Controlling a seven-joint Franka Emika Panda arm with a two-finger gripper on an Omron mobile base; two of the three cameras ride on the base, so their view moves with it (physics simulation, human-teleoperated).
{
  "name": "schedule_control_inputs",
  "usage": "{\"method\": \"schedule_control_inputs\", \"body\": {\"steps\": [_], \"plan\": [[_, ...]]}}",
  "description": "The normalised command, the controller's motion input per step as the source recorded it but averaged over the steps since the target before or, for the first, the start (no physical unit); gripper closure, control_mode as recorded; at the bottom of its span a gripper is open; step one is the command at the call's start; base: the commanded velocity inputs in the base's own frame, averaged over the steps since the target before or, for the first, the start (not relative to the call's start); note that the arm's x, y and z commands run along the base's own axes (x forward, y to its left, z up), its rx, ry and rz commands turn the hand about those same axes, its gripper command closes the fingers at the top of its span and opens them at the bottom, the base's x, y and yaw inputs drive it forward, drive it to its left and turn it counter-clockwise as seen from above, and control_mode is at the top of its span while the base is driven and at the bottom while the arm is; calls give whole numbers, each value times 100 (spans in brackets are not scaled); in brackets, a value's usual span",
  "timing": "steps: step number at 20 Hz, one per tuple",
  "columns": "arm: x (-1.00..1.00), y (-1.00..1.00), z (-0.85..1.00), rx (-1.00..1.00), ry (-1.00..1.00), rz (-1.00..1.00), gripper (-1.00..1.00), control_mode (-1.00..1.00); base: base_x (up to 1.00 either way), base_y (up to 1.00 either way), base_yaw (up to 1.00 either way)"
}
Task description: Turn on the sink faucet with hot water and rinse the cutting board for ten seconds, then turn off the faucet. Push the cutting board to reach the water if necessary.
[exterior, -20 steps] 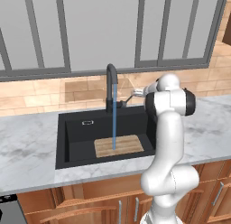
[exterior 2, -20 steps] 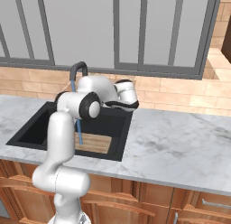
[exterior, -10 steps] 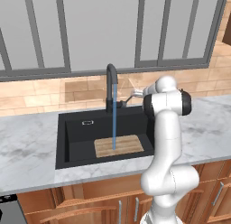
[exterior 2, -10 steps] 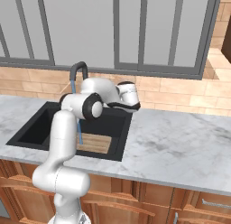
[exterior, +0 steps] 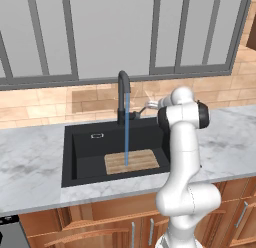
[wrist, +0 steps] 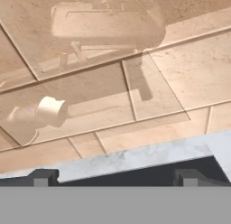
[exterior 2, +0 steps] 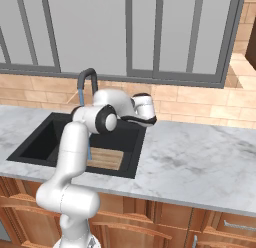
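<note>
Water point(exterior: 127, 134) runs in a thin blue stream from the black gooseneck faucet point(exterior: 123, 90) onto the wooden cutting board point(exterior: 132, 161), which lies flat at the right of the black sink point(exterior: 85, 147). My gripper point(exterior: 148, 105) hovers just right of the faucet at about lever height and points at the tiled wall. In the hand view my gripper point(wrist: 115, 178) is open, its fingertips point(wrist: 43, 177) far apart with nothing between them. From the right, my arm covers much of the faucet point(exterior 2: 88, 75), and the cutting board point(exterior 2: 106, 158) shows below it.
White-grey marble counter point(exterior: 30, 162) surrounds the sink and stretches wide to the right point(exterior 2: 200, 162). A tan tile backsplash point(wrist: 135, 83) rises close ahead of the hand, with grey wall cabinets above it point(exterior: 115, 32). Wooden cabinet fronts point(exterior: 100, 227) run below.
The arm's elbow has drifted slightly left while the hand stays beside the faucet. Water runs onto the board throughout.
</note>
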Motion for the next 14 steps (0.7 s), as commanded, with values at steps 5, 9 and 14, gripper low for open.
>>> {"method": "schedule_control_inputs", "body": {"steps": [5, 9, 14], "plan": [[13, 0, -15, 0, 0, 0, -100, -100, 0, 0, 0], [8, 0, 0, 0, 0, 0, -100, -100, 0, 0, 0], [11, 0, -1, 0, 0, 0, -100, -100, 0, 0, 0]]}}
